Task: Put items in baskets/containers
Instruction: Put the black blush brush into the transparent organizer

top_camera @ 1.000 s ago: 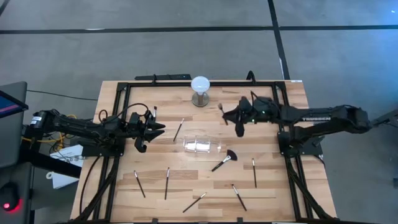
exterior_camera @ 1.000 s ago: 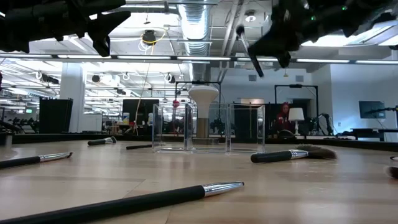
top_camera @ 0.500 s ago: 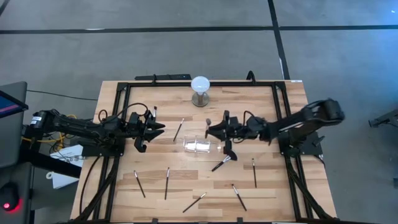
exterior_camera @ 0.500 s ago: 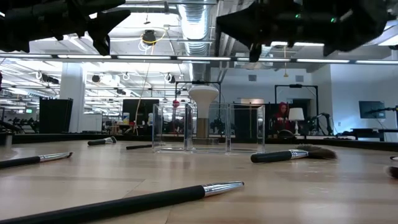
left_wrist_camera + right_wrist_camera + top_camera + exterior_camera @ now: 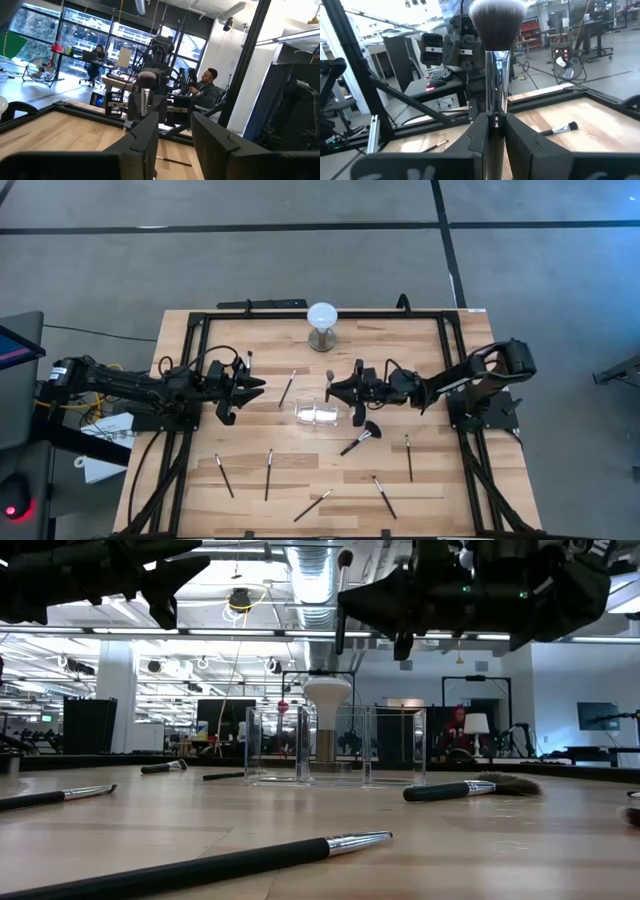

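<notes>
Right gripper [image 5: 335, 390] has swung in from upper right, clamping a silver-ferruled fluffy brush [image 5: 496, 30] above your clear rectangular holder [image 5: 322, 414]. Release it there. Left gripper [image 5: 255, 384] is part open and empty.

Non-task stuff you've got in view: the wooden counter [image 5: 250, 490] with its black metal frame [image 5: 300, 314] running round the edges. At the far edge sits a white globe [image 5: 322, 314] on a metal base [image 5: 322, 340], well beyond the fingers and roughly between the two sets. From the low view the globe's stem [image 5: 326, 700] shows behind everything else. Grey floor [image 5: 300, 250] with dark lines all round the counter. Off past the counter's left edge you've got papers [image 5: 105, 442] and a screen corner [image 5: 15, 345]. A seated person [image 5: 206, 90] shows in the room beyond, another [image 5: 95, 57] farther off at a desk.
</notes>
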Controlling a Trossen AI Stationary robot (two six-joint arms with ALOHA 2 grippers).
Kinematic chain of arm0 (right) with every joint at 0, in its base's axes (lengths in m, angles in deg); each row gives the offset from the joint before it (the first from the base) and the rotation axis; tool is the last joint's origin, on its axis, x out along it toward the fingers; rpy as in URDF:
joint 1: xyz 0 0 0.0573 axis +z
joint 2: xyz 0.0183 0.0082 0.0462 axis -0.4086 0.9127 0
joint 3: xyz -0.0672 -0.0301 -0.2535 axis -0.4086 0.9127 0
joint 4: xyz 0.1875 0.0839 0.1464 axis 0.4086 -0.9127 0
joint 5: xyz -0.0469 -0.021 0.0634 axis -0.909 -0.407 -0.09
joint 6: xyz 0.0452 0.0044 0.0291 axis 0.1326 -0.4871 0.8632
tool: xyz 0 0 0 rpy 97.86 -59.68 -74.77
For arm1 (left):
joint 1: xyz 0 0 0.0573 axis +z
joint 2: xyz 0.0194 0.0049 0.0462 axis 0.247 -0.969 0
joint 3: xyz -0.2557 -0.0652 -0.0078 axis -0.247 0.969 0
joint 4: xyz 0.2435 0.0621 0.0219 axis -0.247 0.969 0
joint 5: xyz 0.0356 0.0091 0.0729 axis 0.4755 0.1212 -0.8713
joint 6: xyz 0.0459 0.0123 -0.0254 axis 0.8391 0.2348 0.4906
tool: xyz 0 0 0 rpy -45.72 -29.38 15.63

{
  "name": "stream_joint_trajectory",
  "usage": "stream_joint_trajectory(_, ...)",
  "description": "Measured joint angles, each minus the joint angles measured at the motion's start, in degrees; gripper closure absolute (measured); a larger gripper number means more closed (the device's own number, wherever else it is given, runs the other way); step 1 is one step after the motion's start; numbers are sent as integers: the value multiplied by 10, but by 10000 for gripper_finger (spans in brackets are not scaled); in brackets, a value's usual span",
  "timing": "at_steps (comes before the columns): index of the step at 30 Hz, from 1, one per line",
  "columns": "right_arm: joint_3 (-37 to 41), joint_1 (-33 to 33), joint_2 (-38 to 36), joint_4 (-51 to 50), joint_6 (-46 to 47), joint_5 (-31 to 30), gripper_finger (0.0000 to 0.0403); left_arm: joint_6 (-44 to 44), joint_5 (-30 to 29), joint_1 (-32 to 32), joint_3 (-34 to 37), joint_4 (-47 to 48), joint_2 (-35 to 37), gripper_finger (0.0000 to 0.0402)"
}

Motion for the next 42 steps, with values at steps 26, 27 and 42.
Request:
stream_joint_trajectory(26,143,39,-7,117,8,-33,368,-1,-56,0,0,-22,-62,237)
stream_joint_trajectory(27,143,42,-7,111,5,-33,368,-2,-56,0,0,-22,-62,239)
stream_joint_trajectory(42,193,55,-7,140,-5,-94,365,13,-78,0,0,-22,-62,253)
